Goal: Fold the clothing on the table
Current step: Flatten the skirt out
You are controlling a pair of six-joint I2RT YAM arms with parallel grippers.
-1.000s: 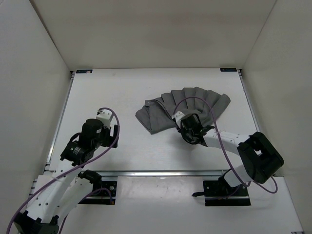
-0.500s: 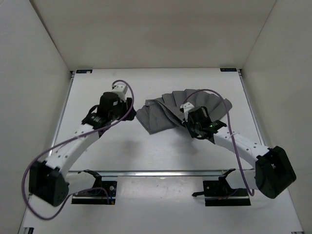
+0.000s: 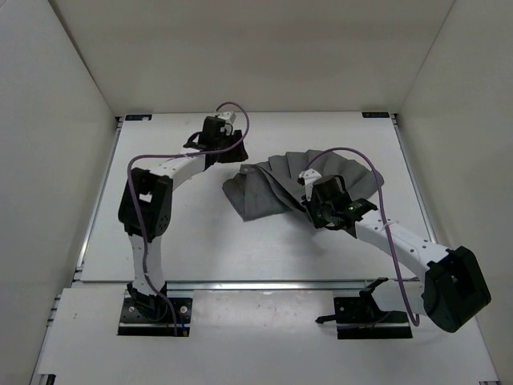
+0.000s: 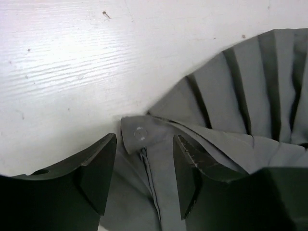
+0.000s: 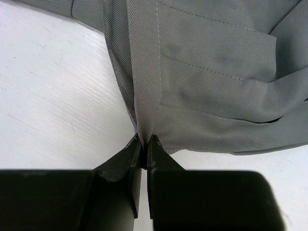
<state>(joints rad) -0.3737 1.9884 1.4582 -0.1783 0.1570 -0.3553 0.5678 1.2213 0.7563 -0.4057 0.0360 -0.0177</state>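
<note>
right gripper (image 5: pixel 143 147) pinching a fold of the clothing (image 5: pixel 207 77) — left gripper (image 4: pixel 144 149) spread apart, straddling its corner

I count one soft dark grey pleated fabric garment (image 3: pixel 276 188) and one flat white rectangular table (image 3: pixel 184 241). Two white jointed arms (image 3: pixel 172 168) (image 3: pixel 397 241). Two black two-finger grippers: left gripper (image 4: pixel 144 140), right gripper (image 5: pixel 145 142). Two purple cables (image 3: pixel 232 107) (image 3: pixel 346 151). Two small black corner brackets (image 3: pixel 138 117) (image 3: pixel 375 115). Two black base plates (image 3: pixel 156 314) (image 3: pixel 373 319).
</note>
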